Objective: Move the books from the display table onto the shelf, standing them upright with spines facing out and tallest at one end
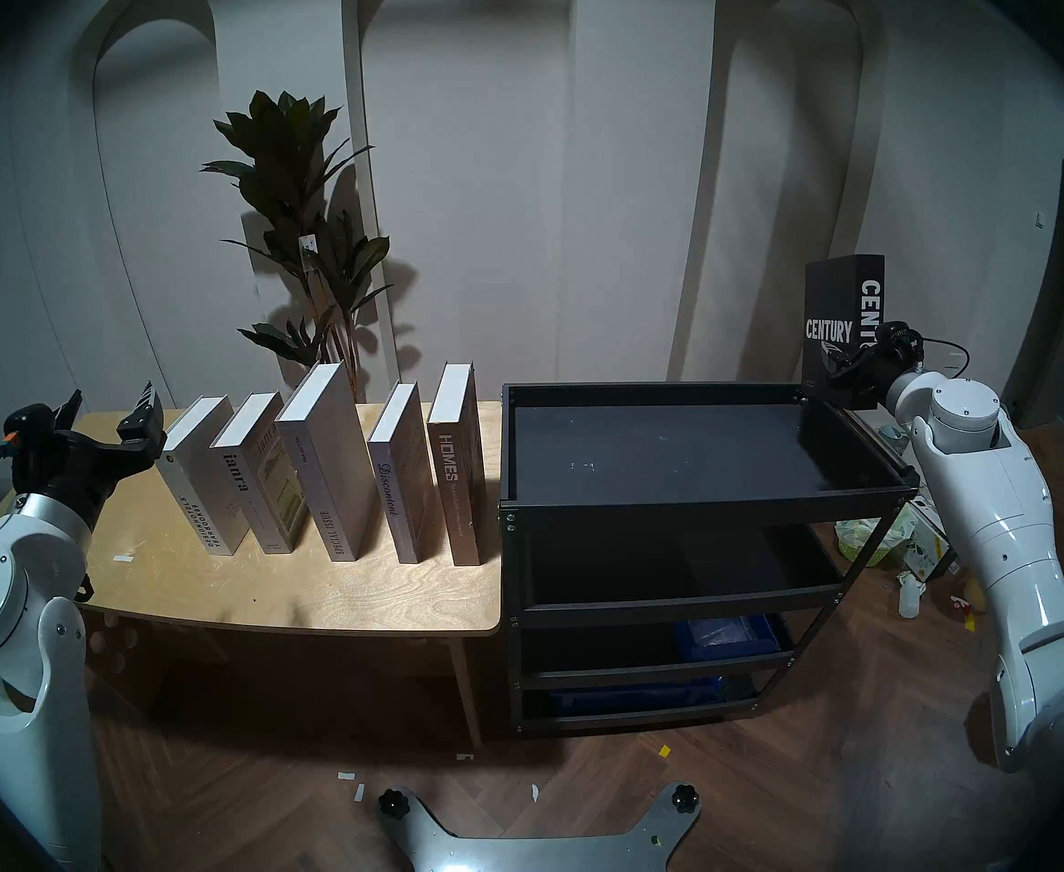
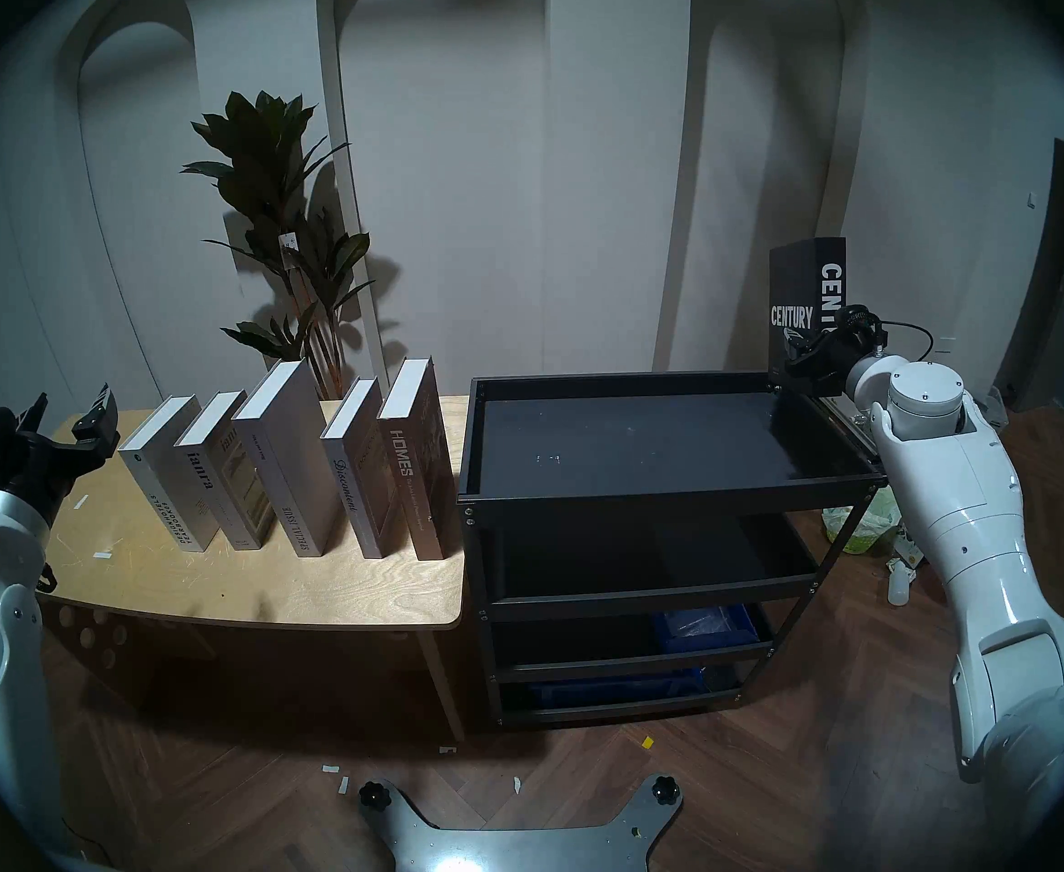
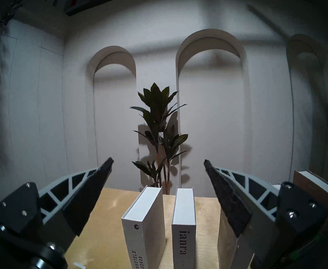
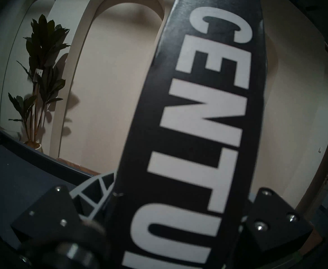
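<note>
The black "CENTURY" book [image 1: 843, 329] was clamped upright between the right gripper [image 1: 847, 373] fingers, spine toward the wrist camera, held at the far right corner of the shelf [image 1: 706, 506]; whether it touched the top tray could not be told. The left gripper [image 3: 158, 166] was seen with jaws spread wide and empty, held above the left end of the display table [image 1: 340, 591], nearest the "DESIGN HOTELS YEARBOOK" book [image 1: 199, 480]. Five books stood in a row on the table, spines out: that one, "ianra" [image 1: 246, 474], "SPECIAL ISSUE" [image 1: 328, 468], "Discontent" [image 1: 394, 480], "HOMES" [image 1: 454, 474]. A potted plant [image 1: 303, 222] stood behind the table.
</note>
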